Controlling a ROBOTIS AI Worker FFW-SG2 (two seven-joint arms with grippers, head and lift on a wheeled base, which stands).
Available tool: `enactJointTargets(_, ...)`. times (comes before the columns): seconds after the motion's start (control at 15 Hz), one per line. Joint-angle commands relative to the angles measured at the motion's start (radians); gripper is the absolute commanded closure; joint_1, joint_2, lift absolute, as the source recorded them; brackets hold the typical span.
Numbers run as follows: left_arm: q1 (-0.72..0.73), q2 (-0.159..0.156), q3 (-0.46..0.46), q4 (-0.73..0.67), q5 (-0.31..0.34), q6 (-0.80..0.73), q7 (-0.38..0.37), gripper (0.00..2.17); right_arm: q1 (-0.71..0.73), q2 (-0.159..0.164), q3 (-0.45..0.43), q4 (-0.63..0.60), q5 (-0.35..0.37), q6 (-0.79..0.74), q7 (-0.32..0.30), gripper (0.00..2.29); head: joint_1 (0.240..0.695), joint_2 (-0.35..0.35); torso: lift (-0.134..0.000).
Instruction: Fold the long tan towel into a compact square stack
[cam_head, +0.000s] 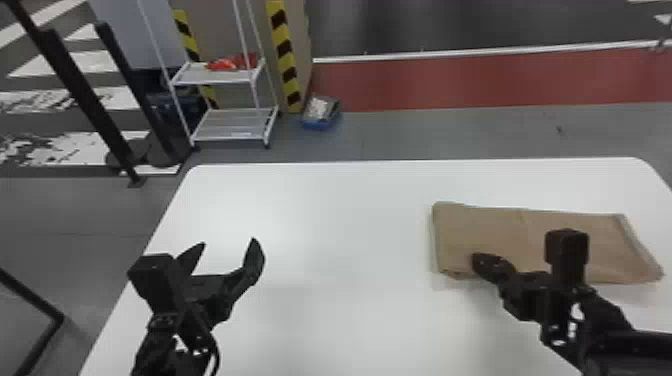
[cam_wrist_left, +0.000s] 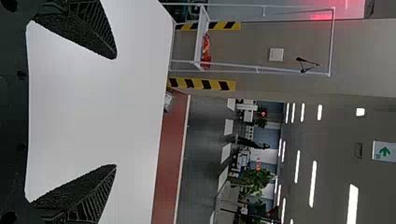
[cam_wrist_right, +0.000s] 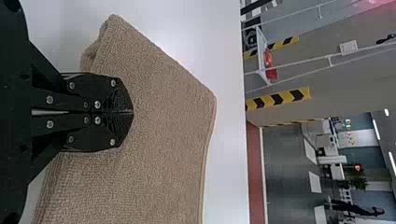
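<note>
My left gripper (cam_head: 228, 243) is over the table's left part, its two fingers wide apart; the left wrist view shows the left gripper (cam_wrist_left: 116, 112) open with nothing between the fingertips. The tan towel (cam_head: 510, 230) lies on the table's right side as a flat folded rectangle, longer from left to right. My right gripper (cam_head: 479, 261) is at its near edge, close to the left corner. In the right wrist view the right gripper (cam_wrist_right: 132, 112) is shut over the towel (cam_wrist_right: 163, 144), with no cloth visible between the fingers. Whether they touch the cloth I cannot tell.
The towel lies on a white table (cam_head: 345, 225) with rounded far corners. Bare tabletop lies between the left gripper and the towel. On the floor beyond stand a white wheeled rack (cam_head: 232, 122), a blue bin (cam_head: 320, 122) and black posts at the left.
</note>
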Motion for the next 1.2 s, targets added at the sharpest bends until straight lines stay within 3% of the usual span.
enactJointTargets(0.0, 0.0, 0.0, -0.001, 0.001, 0.0, 0.003, 0.0, 0.04, -0.007, 0.012, 0.043, 0.004, -0.008, 0.032, 0.0, 2.02, 0.695, 0.171, -0.057)
enactJointTargets(0.73, 0.014, 0.0, 0.002, 0.006, 0.0, -0.003, 0.009, 0.04, -0.058, 0.012, 0.266, 0.084, -0.047, 0.063, -0.026, 2.02, 0.695, 0.297, -0.057)
enactJointTargets(0.87, 0.009, 0.0, 0.002, 0.009, 0.0, -0.006, 0.011, 0.04, -0.047, 0.012, 0.296, 0.053, -0.11, 0.075, -0.026, 2.02, 0.695, 0.316, -0.057)
enactJointTargets(1.13, 0.009, 0.0, 0.004, 0.011, 0.0, -0.015, 0.011, 0.04, 0.013, 0.012, 0.278, -0.115, -0.151, 0.143, -0.024, 1.98, 0.695, 0.35, -0.057)
